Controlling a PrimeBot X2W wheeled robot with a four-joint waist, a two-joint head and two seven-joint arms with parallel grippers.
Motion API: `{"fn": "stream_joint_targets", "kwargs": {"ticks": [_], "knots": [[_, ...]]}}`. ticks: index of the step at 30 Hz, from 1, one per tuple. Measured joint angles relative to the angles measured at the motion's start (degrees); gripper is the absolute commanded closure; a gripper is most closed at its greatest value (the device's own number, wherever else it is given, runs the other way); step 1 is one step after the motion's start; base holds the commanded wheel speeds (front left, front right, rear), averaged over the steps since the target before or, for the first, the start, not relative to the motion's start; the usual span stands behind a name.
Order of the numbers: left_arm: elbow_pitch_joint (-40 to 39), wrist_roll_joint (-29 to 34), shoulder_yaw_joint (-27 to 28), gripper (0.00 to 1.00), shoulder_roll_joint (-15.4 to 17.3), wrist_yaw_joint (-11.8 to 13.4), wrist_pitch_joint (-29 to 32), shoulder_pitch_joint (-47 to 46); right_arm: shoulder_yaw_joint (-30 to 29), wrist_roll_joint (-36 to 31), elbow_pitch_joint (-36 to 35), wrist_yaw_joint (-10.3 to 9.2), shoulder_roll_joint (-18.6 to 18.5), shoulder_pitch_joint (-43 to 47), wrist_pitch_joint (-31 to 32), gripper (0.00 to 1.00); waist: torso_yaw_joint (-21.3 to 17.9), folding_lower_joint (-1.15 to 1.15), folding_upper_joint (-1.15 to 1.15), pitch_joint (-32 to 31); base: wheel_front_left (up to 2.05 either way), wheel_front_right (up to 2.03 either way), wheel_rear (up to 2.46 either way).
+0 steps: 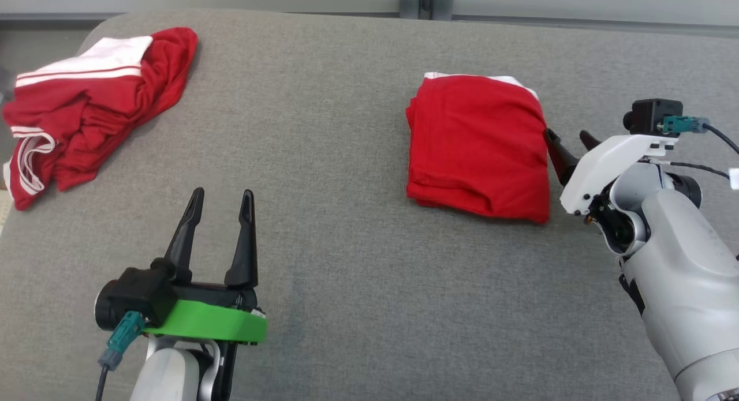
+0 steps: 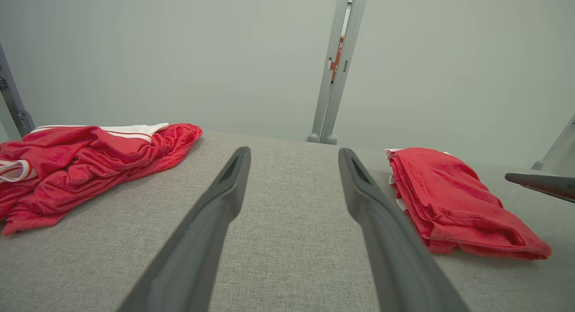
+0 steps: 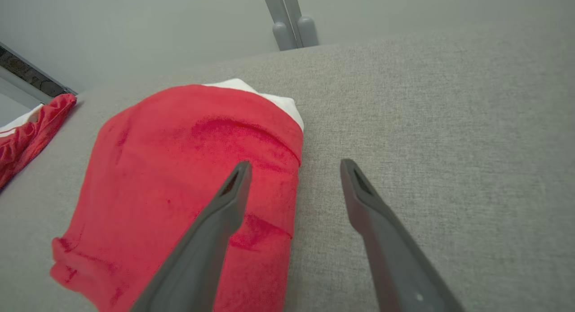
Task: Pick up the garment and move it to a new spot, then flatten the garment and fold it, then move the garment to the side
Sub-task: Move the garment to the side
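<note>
Folded garment (image 1: pixel 476 144) located right of centre on grey surface (image 1: pixel 346 262), long axis running away from robot. Right gripper (image 1: pixel 566 134) positioned just beside its right edge, fingers spread, nothing held. Left gripper (image 1: pixel 223 192) spread too, well apart from it. Sideways move judged best assigned to right arm. Crumpled garment (image 1: pixel 98 101) noted far left.
</note>
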Motion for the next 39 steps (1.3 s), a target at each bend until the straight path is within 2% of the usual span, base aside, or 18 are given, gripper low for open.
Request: {"fn": "stream_joint_targets", "kwargs": {"ticks": [5,8,9,11,20,32,39], "knots": [[0.45,-1.31,0.01,0.0,-0.02,-0.01,0.0,-0.6,-0.78,1.0,7.66,0.0,0.77,-3.37,7.36,0.0,3.27,0.0,0.0,2.49,0.0,0.0,0.0],[0.7,-1.44,0.27,0.0,0.0,0.0,0.0,-0.68,-0.6,1.6,9.17,0.0,0.71,-4.76,8.13,0.0,4.61,0.0,0.0,3.56,0.0,0.0,0.0],[0.76,-1.44,0.37,0.0,0.0,-0.01,0.0,-0.7,-0.35,1.81,9.36,0.0,0.76,-4.97,7.95,0.54,4.87,0.0,0.0,3.78,0.0,0.0,0.0],[0.81,-1.43,0.37,0.0,0.0,0.0,0.0,-0.71,0.51,2.26,9.34,-0.02,1.0,-5.19,6.77,1.0,5.07,0.0,0.0,4.04,0.0,0.0,0.0],[-0.38,-1.56,-1.19,0.0,-0.01,-0.01,0.0,-0.44,5.44,5.45,7.94,0.01,1.53,-3.72,0.89,1.0,1.61,0.0,0.0,2.9,0.0,0.0,0.0],[-1.37,-0.4,-7.92,0.0,1.83,-0.01,0.0,-0.68,11.09,9.24,4.41,0.02,-1.62,-2.09,-3.05,1.0,-10.87,0.0,0.0,0.22,0.0,0.0,0.0],[-1.83,0.13,-12.77,0.0,3.82,-0.01,0.0,-3.97,12.33,10.47,3.13,0.02,-4.57,-4.85,-4.5,1.0,-17.81,0.0,0.0,1.38,0.0,0.0,0.0]]}}
